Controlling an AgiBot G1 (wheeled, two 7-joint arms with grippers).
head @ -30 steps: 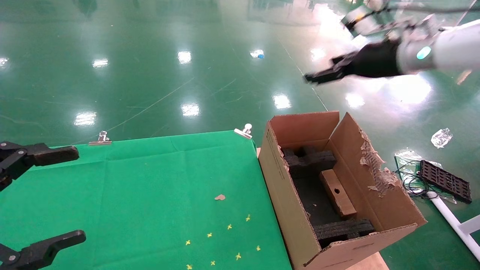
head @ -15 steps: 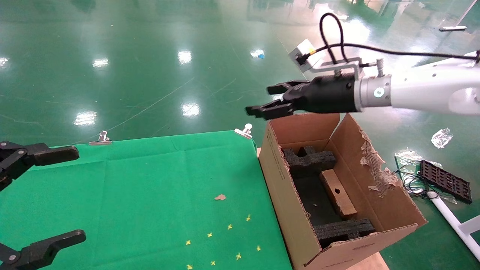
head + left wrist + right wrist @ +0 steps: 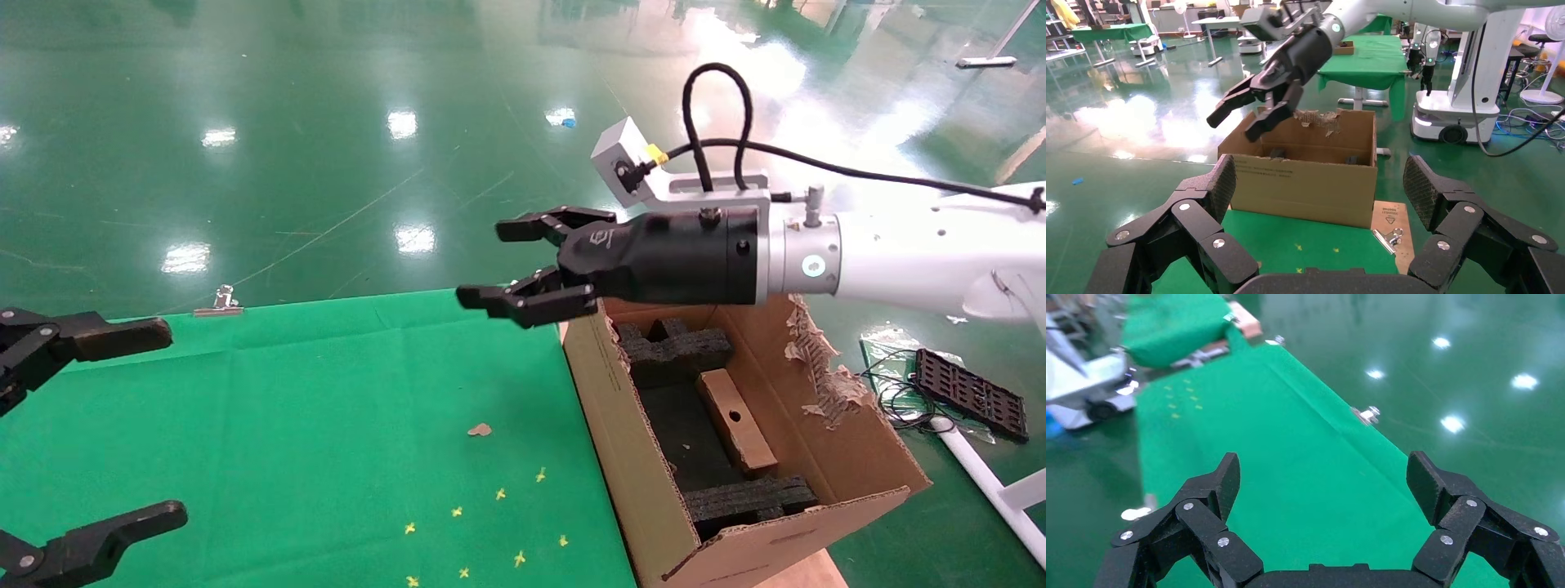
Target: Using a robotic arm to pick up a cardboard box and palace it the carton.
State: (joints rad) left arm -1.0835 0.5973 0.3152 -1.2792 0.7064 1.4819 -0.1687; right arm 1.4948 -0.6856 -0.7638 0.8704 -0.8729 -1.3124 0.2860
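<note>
The slim brown cardboard box (image 3: pixel 735 420) with a round hole lies inside the carton (image 3: pixel 621 433), between black foam blocks (image 3: pixel 674 347). The carton stands open at the right end of the green table, one flap torn; it also shows in the left wrist view (image 3: pixel 1303 184). The robotic arm (image 3: pixel 915 253), white with a black wrist, reaches in from the right above the carton's far end. My right gripper (image 3: pixel 511 263) is open and empty above the table's far right corner; it also shows in the left wrist view (image 3: pixel 1242 113). My left gripper (image 3: pixel 122 425) is open and empty at the table's left edge.
The green cloth (image 3: pixel 327 425) is held by metal clips (image 3: pixel 219 302) at the far edge and carries small yellow marks (image 3: pixel 498 494) and a brown scrap (image 3: pixel 480 429). A black grid part (image 3: pixel 968 392), cables and plastic lie on the floor to the right.
My right arm has swung to the left, from the far right to above the carton's far end and the table corner. Its gripper stays open. The left gripper has not moved.
</note>
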